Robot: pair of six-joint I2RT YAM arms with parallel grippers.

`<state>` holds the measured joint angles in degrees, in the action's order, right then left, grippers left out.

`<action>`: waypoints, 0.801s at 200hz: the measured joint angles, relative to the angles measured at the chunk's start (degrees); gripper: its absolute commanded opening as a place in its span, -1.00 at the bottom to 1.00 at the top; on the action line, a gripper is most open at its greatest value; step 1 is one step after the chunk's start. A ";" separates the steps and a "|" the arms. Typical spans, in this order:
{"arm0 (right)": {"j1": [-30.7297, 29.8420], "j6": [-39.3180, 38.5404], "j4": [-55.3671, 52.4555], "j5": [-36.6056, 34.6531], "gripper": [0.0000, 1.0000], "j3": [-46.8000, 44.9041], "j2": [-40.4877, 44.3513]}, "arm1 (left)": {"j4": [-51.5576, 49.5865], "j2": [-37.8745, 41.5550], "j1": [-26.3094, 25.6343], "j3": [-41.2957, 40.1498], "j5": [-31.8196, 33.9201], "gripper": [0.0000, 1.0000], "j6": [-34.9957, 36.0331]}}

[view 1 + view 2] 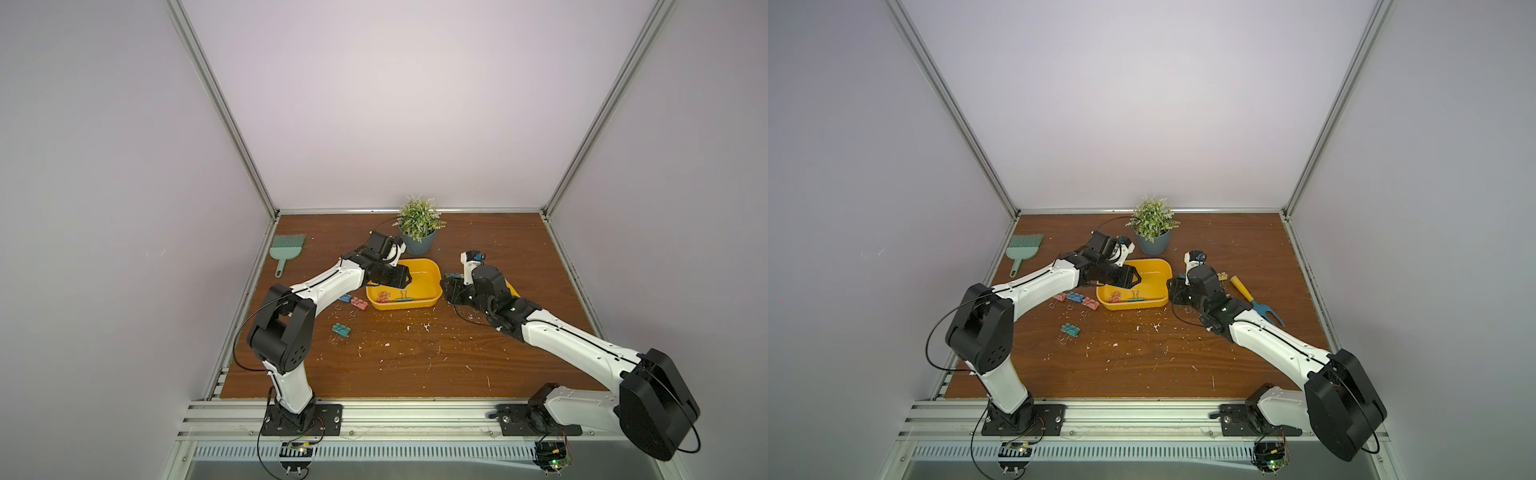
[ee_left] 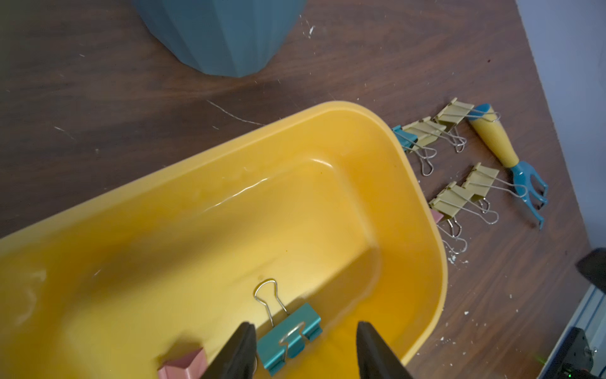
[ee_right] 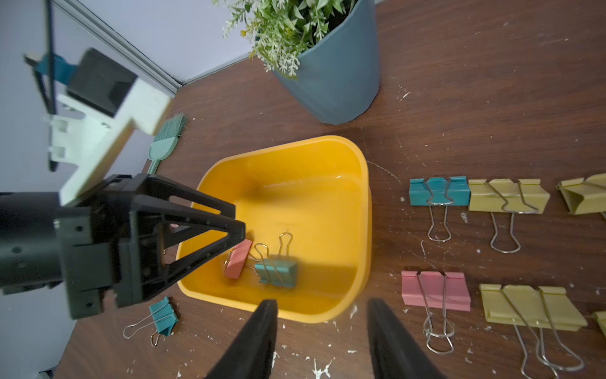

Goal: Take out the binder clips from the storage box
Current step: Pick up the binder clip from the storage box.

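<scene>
Right now the left gripper (image 2: 303,325) hangs, jaws apart, over the teal clip (image 2: 288,338) in the storage box (image 2: 426,236), and 1 finger sits close enough to shove it into the pink clip (image 2: 183,366).

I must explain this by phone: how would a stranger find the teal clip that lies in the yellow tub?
Look at the shallow yellow plastic tub just in front of the grey-blue plant pot. Only two small binder clips lie inside it, side by side. Take the teal clip, not the pink clip.
</scene>
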<state>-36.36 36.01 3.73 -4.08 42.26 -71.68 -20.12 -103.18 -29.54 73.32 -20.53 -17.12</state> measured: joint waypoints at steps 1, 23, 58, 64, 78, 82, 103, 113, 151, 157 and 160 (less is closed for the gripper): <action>0.02 0.00 -0.02 0.00 0.01 0.00 0.00 | -0.11 -0.11 -0.02 0.04 0.00 0.06 0.07; 0.07 0.22 -0.02 0.07 0.01 0.00 0.00 | -2.27 -2.27 -0.02 1.18 -0.37 0.05 1.77; 0.07 0.52 -0.07 0.13 0.01 0.00 -0.07 | -4.87 -5.64 -0.07 2.38 -3.19 -0.06 3.93; 0.07 0.59 -0.07 0.15 0.01 0.00 -0.11 | -5.14 -6.12 -0.07 2.54 -3.56 -0.08 4.17; 0.07 0.81 -0.09 0.31 0.01 0.02 -0.31 | -5.66 -7.15 -0.07 2.75 -4.17 -0.14 4.74; 0.07 0.83 -0.09 0.37 0.01 0.02 -0.39 | -5.84 -7.43 -0.07 2.84 -4.28 -0.18 4.81; 0.07 1.01 -0.15 0.59 0.01 0.02 -0.96 | -6.43 -8.07 -0.07 3.21 -4.52 -0.27 5.27; 0.07 1.07 -0.24 0.72 0.01 0.02 -1.07 | -6.73 -8.11 -0.07 3.48 -4.76 -0.28 5.40; 0.07 1.33 -0.33 1.40 0.01 0.02 -1.20 | -6.91 -8.11 -0.07 3.76 -5.29 -0.41 5.60; 0.07 1.38 -0.35 1.42 0.01 0.02 -1.20 | -6.91 -8.11 -0.07 3.76 -5.33 -0.43 5.62; 0.07 1.42 -0.35 1.44 0.01 0.02 -1.20 | -6.91 -8.11 -0.07 3.76 -5.33 -0.45 5.55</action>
<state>-36.29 37.43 3.38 -2.63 42.28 -72.88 -27.03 -111.28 -29.61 77.08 -25.87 -11.57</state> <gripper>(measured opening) 0.506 0.297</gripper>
